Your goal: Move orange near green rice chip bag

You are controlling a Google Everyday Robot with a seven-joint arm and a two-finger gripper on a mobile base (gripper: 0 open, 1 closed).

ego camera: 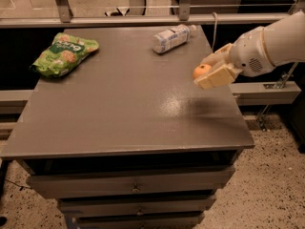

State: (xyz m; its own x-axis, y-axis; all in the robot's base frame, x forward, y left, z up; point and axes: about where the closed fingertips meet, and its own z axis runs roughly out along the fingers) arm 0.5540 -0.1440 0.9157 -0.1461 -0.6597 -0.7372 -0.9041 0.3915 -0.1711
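Observation:
The orange (201,71) is a small round fruit held between the cream fingers of my gripper (208,71), lifted above the right side of the grey table (128,109). The gripper is shut on the orange; the white arm reaches in from the right. The green rice chip bag (63,54) lies flat at the table's far left corner, well away from the gripper.
A white plastic bottle (172,37) lies on its side at the back of the table, just left of the gripper. A metal rail (143,19) runs behind the table. Drawers are below the front edge.

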